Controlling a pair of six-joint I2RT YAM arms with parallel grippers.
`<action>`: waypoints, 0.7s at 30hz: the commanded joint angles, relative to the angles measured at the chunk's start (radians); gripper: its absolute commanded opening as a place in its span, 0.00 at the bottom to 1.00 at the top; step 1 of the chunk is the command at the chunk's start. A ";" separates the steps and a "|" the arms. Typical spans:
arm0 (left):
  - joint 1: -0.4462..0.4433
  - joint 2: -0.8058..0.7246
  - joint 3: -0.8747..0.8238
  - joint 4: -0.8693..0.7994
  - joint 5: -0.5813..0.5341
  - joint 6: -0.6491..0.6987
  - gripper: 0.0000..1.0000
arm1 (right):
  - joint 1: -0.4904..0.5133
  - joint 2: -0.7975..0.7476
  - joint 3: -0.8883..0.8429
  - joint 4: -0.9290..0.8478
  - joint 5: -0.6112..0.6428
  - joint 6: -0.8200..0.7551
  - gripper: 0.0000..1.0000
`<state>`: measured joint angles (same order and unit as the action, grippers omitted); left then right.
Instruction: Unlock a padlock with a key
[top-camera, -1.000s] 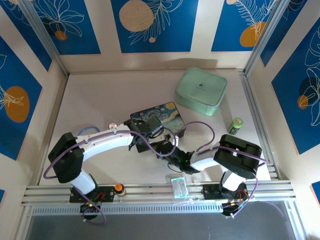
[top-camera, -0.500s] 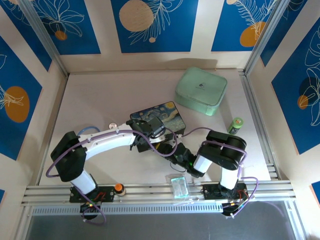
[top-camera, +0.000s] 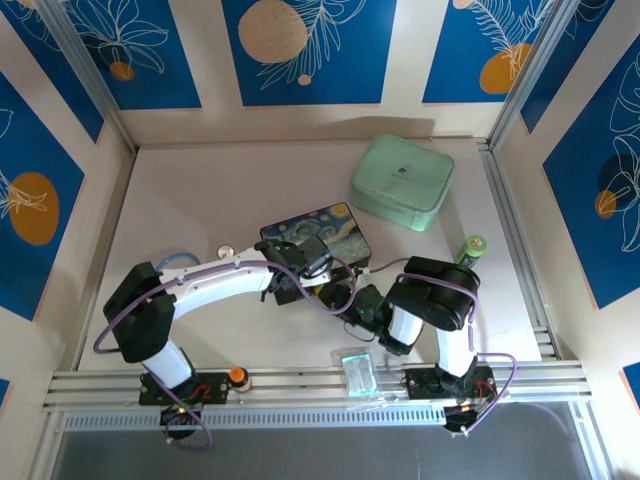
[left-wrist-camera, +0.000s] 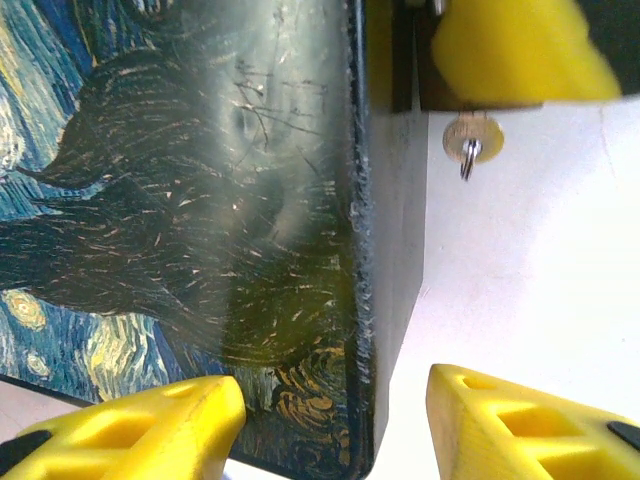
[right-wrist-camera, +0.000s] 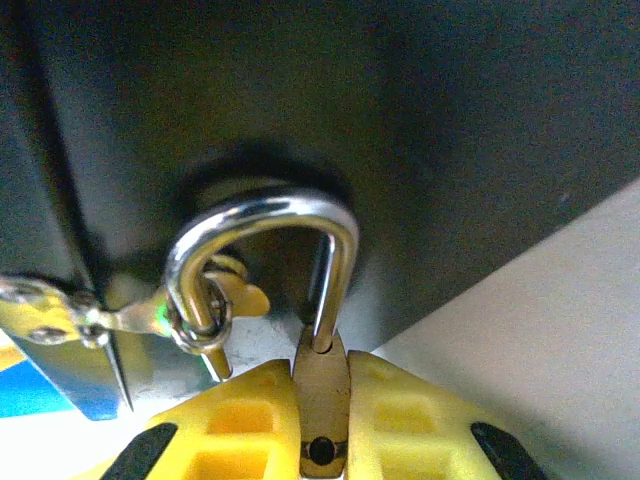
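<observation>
In the right wrist view the brass padlock (right-wrist-camera: 321, 395) is pinched between my yellow right gripper (right-wrist-camera: 320, 385) fingers. Its silver shackle (right-wrist-camera: 262, 225) arches up against the dark side of the painted box (right-wrist-camera: 420, 120). One shackle leg enters the body; the other passes through the box's clasp ring (right-wrist-camera: 203, 312) and ends outside the body. In the left wrist view the key (left-wrist-camera: 471, 134) with a tiny ring pokes out below the right gripper's finger (left-wrist-camera: 515, 50). My left gripper (left-wrist-camera: 332, 400) stands open astride the box corner (left-wrist-camera: 200, 200), which lies mid-table (top-camera: 318, 232).
A mint-green case (top-camera: 402, 180) lies at the back right, with a green bottle (top-camera: 472, 247) near the right rail. A clear plastic packet (top-camera: 357, 372) rests on the front rail. A coin (top-camera: 226, 250) lies left of the box.
The right arm has folded in, its elbow swinging left and its gripper closing in on the box's front. The left arm has barely moved.
</observation>
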<state>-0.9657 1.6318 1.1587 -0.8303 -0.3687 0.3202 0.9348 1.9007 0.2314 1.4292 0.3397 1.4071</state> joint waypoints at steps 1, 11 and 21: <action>0.007 0.085 -0.062 -0.058 0.090 0.006 0.54 | -0.034 -0.023 -0.033 -0.119 0.034 0.011 0.02; 0.007 0.085 -0.063 -0.061 0.088 0.007 0.54 | -0.085 -0.073 -0.046 -0.129 -0.013 0.005 0.02; 0.005 0.080 -0.067 -0.058 0.073 0.001 0.54 | -0.155 -0.161 -0.056 -0.190 -0.097 -0.044 0.02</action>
<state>-0.9672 1.6318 1.1587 -0.8307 -0.3725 0.3202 0.7849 1.7737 0.1810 1.2701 0.2321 1.3914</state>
